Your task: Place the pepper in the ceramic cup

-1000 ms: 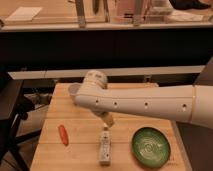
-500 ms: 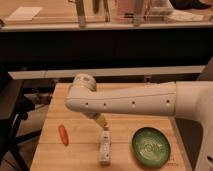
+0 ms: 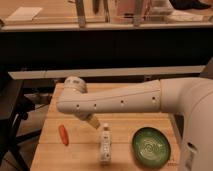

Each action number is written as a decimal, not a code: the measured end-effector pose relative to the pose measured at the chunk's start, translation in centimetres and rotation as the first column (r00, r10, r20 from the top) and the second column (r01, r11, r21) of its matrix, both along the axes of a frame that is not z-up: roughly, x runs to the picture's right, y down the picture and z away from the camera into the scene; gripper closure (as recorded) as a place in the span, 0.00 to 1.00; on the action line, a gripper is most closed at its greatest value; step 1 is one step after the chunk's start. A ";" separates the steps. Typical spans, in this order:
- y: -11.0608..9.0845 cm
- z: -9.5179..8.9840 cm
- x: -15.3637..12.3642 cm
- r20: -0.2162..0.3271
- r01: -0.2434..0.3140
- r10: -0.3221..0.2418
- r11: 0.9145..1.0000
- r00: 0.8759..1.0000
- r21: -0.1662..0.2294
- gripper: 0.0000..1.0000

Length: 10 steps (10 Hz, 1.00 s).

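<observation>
Pepper (image 3: 63, 134) lies on the counter (image 3: 47, 152), left side, apart from the arm (image 3: 120, 102). Arm reaches in from the right. Claw (image 3: 94, 122) mostly hidden beneath it, just above the white bottle (image 3: 104, 145); open or closed, cannot tell. Green bowl (image 3: 151, 146) right of the bottle.

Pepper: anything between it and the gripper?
Nothing visible. The gripper hangs under the white arm, right of the small orange-red pepper, with bare wooden table between them. The white labelled bottle sits on the gripper's far side. No ceramic cup shows.
</observation>
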<state>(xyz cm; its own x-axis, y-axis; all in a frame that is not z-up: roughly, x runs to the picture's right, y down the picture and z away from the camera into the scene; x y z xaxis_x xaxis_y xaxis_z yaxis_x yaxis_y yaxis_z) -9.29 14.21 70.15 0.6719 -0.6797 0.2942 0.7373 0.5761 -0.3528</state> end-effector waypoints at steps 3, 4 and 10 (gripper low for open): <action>0.3 0.3 -1.4 0.021 0.024 -0.024 1.000 0.999 -0.009 0.20; 0.3 0.3 -1.9 0.028 0.031 -0.030 0.999 0.999 -0.013 0.20; 1.0 0.9 -3.7 0.074 0.062 -0.059 0.998 0.996 -0.034 0.20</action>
